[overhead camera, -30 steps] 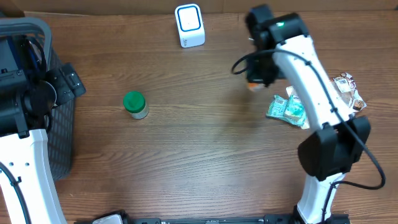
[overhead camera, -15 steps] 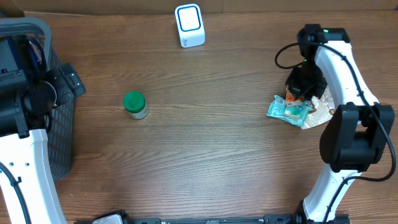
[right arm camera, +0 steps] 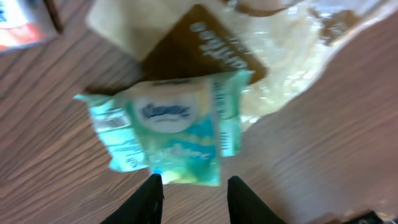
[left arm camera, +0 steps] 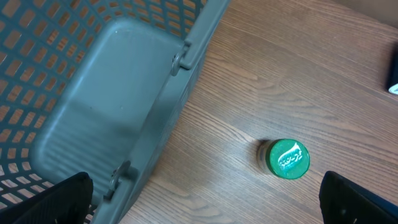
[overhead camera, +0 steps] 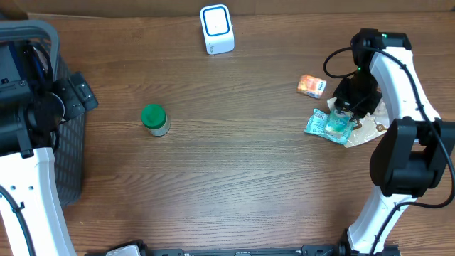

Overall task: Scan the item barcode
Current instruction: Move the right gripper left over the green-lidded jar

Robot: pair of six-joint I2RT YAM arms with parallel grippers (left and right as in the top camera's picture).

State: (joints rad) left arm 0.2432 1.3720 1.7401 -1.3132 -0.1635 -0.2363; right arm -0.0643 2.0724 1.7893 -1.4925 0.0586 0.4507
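A small orange and white packet [overhead camera: 312,86] lies loose on the table, left of my right gripper [overhead camera: 348,107]; it also shows at the top left corner of the right wrist view [right arm camera: 18,25]. The right gripper [right arm camera: 194,198] hangs over a teal tissue pack [right arm camera: 168,134], its jaws apart with nothing between them. The white and blue scanner [overhead camera: 217,28] stands at the back of the table. A green-lidded jar [overhead camera: 154,119] stands left of centre. My left gripper [left arm camera: 205,208] is wide open beside the basket, and the jar [left arm camera: 286,158] is ahead of it.
A grey mesh basket [overhead camera: 67,135] fills the left edge of the table [left arm camera: 112,93]. A clear and brown snack packet [overhead camera: 370,126] lies under and beside the tissue pack [overhead camera: 327,124] at the right. The same packet shows beyond the pack's far side.
My right arm swung right from the scanner side to the pile of packets. Its jaws parted, and the orange packet it carried now lies on the table. The left arm stayed still.
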